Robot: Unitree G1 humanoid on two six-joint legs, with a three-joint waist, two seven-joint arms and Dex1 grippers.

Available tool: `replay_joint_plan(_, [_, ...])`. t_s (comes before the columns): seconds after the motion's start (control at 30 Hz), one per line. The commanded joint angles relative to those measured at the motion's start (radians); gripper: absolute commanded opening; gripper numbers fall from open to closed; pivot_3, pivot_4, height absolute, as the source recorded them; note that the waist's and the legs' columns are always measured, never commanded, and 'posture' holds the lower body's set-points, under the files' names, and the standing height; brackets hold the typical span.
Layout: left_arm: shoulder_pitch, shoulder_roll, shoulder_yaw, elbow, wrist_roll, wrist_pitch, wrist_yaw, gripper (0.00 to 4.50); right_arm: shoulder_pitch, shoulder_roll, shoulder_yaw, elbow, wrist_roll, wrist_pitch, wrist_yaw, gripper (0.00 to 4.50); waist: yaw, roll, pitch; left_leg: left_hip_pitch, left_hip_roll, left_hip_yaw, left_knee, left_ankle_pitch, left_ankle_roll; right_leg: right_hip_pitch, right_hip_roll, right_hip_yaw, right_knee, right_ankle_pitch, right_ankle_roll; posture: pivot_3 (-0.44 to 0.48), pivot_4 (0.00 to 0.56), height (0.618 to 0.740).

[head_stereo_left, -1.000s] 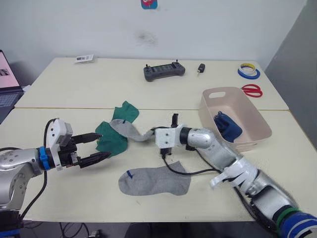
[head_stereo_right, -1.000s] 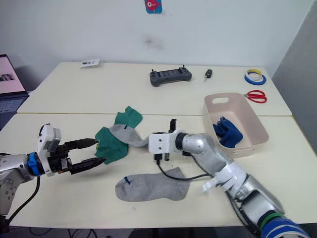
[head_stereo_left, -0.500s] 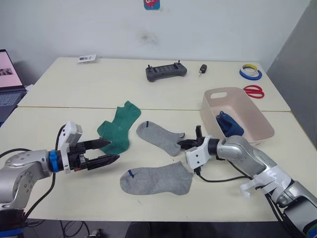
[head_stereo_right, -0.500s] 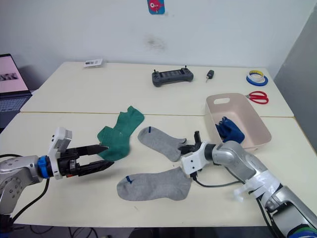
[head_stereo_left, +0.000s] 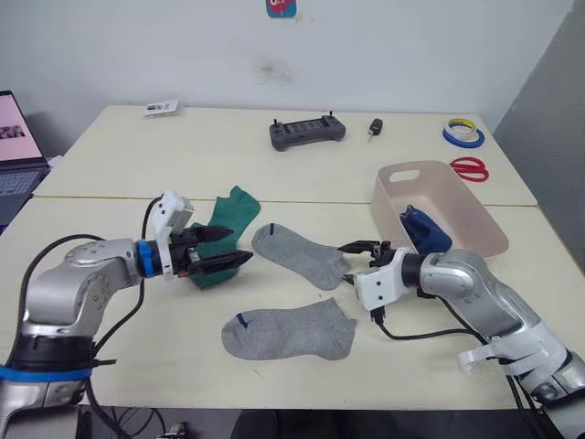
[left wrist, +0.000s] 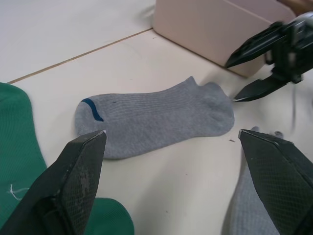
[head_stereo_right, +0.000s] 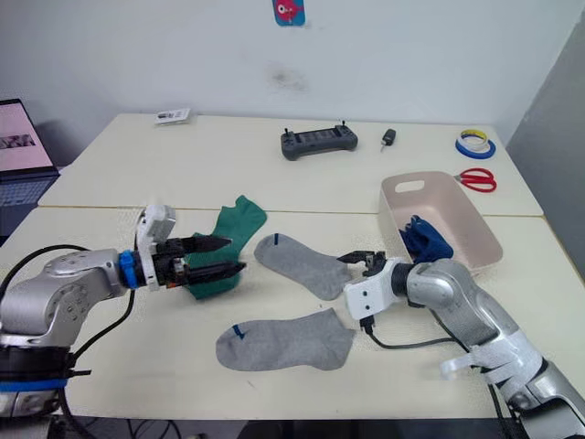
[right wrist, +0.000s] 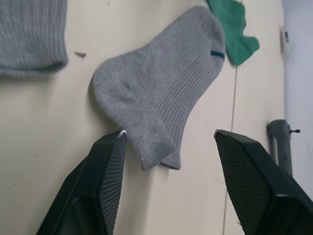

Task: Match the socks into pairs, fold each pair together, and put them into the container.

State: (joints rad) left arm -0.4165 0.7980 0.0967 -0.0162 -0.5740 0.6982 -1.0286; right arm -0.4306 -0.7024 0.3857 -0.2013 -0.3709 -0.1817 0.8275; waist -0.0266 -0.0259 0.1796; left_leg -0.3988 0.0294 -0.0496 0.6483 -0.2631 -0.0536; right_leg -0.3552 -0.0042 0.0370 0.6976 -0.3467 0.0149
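Grey sock (head_stereo_left: 302,255) flat — right gripper (head_stereo_left: 355,260) open at its cuff edge

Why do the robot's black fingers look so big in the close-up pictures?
Left wrist view: the fingers sit right against the lens, so they look big, and the grey sock beyond stays sharp. Right wrist view: same.

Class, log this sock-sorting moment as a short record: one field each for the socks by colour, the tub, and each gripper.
grey socks: two flat on the table, apart; far one, near one
green socks: heaped under the left gripper
blue socks: in the tub
tub: at the table's right
left gripper: open, over the green socks
right gripper: open, at the far grey sock's end
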Motion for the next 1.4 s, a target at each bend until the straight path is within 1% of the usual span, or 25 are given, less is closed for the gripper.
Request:
replay_joint_plan(0.03, [-0.086,-0.031,-0.056,0.08,0.116,-0.054,0.09,4.5,0.046,-0.003,-0.065,-0.117,0.084,0.077,0.034,3.09,0.001,0.0,0.0,0.0,0.0,0.0,0.0,0.0,0.0,0.0,0.0,0.0,0.0,0.0,0.0,0.0,0.15,0.74])
replay_joint_plan(0.1, [-0.138,-0.07,-0.082,0.146,0.164,-0.063,0.14,4.5,0.077,0.018,-0.1,-0.167,0.134,0.148,0.034,3.09,0.001,0.0,0.0,0.0,0.0,0.0,0.001,0.0,0.0,0.0,0.0,0.0,0.0,0.0,0.0,0.0,0.15,0.74])
replay_joint_plan(0.2, [-0.196,-0.115,-0.12,0.224,0.21,-0.064,0.162,4.5,0.112,0.072,-0.153,-0.232,0.229,0.276,0.02,3.09,-0.003,0.0,0.0,0.0,0.0,0.0,0.001,0.0,0.0,0.001,0.0,0.0,0.0,0.0,0.0,0.0,0.15,0.74])
replay_joint_plan(0.27, [-0.234,-0.153,-0.143,0.29,0.231,-0.055,0.165,4.5,0.123,0.108,-0.175,-0.272,0.267,0.362,0.007,3.09,-0.005,0.0,0.0,0.0,0.0,0.0,0.001,0.001,-0.002,0.0,0.0,0.0,0.001,0.0,0.0,0.0,0.15,0.74])
replay_joint_plan(0.37, [-0.272,-0.186,-0.189,0.37,0.27,-0.08,0.135,4.5,0.132,0.15,-0.175,-0.332,0.287,0.465,-0.017,3.09,-0.005,0.0,0.0,0.0,0.0,-0.001,0.001,0.002,-0.003,0.0,0.0,0.0,0.001,0.0,0.0,0.0,0.15,0.74])
replay_joint_plan(0.47, [-0.313,-0.215,-0.208,0.47,0.312,-0.108,0.138,3.98,0.148,0.182,-0.157,-0.385,0.299,0.549,-0.039,3.11,-0.003,0.0,0.0,0.0,0.0,-0.001,0.001,0.002,-0.004,0.0,0.001,0.0,0.0,0.0,0.0,0.0,0.15,0.74])
replay_joint_plan(0.57, [-0.337,-0.22,-0.219,0.549,0.352,-0.151,0.129,3.06,0.159,0.212,-0.144,-0.42,0.301,0.617,-0.068,3.11,-0.003,0.0,0.0,0.0,0.0,-0.001,0.001,0.002,-0.004,0.0,0.001,0.0,0.001,0.0,0.0,0.0,0.15,0.74])
replay_joint_plan(0.63, [-0.347,-0.227,-0.213,0.579,0.358,-0.158,0.121,2.45,0.165,0.234,-0.141,-0.435,0.299,0.67,-0.097,3.11,-0.003,0.0,0.0,0.0,-0.001,-0.001,0.001,0.002,-0.004,0.0,0.001,0.0,0.001,0.0,0.0,0.0,0.15,0.74])
replay_joint_plan(0.77, [-0.342,-0.23,-0.195,0.574,0.345,-0.136,0.097,1.22,0.178,0.293,-0.129,-0.452,0.29,0.853,-0.172,3.11,-0.003,0.0,0.0,0.0,0.0,-0.001,0.001,0.002,-0.004,0.0,0.0,0.0,0.001,0.0,0.0,0.0,0.15,0.74])
replay_joint_plan(0.83, [-0.327,-0.222,-0.187,0.548,0.338,-0.124,0.088,0.61,0.184,0.354,-0.132,-0.451,0.306,0.965,-0.221,3.11,-0.003,0.0,-0.001,0.0,0.0,-0.001,0.001,0.003,-0.005,0.0,0.0,0.0,0.001,0.0,0.0,0.0,0.15,0.74])
replay_joint_plan(0.9, [-0.308,-0.217,-0.177,0.514,0.329,-0.105,0.086,0.02,0.187,0.421,-0.14,-0.432,0.309,1.022,-0.284,3.11,-0.004,0.0,-0.001,0.0,0.0,-0.001,0.001,0.003,-0.005,0.0,0.0,0.0,0.001,0.0,0.0,0.0,0.15,0.74])
replay_joint_plan(1.07, [-0.26,-0.216,-0.157,0.444,0.318,-0.071,0.094,0.01,0.165,0.54,-0.169,-0.316,0.319,1.073,-0.397,3.11,-0.005,-0.001,-0.001,0.0,0.0,-0.001,0.0,0.004,-0.007,-0.001,0.0,0.0,0.001,0.0,0.0,0.0,0.15,0.74])
replay_joint_plan(1.37, [-0.237,-0.227,-0.147,0.41,0.318,-0.061,0.117,0.01,0.152,0.609,-0.223,-0.198,0.356,1.058,-0.489,3.11,-0.005,-0.001,-0.001,0.0,-0.001,-0.001,0.0,0.004,-0.007,-0.001,0.0,0.0,0.002,0.0,0.0,0.0,0.15,0.74])
replay_joint_plan(1.4, [-0.233,-0.227,-0.145,0.408,0.317,-0.061,0.119,0.0,0.152,0.611,-0.225,-0.193,0.361,1.058,-0.489,2.92,-0.005,-0.001,-0.001,0.0,-0.001,0.0,0.0,0.004,-0.007,-0.001,0.0,0.0,0.002,0.0,0.0,0.0,0.15,0.74])
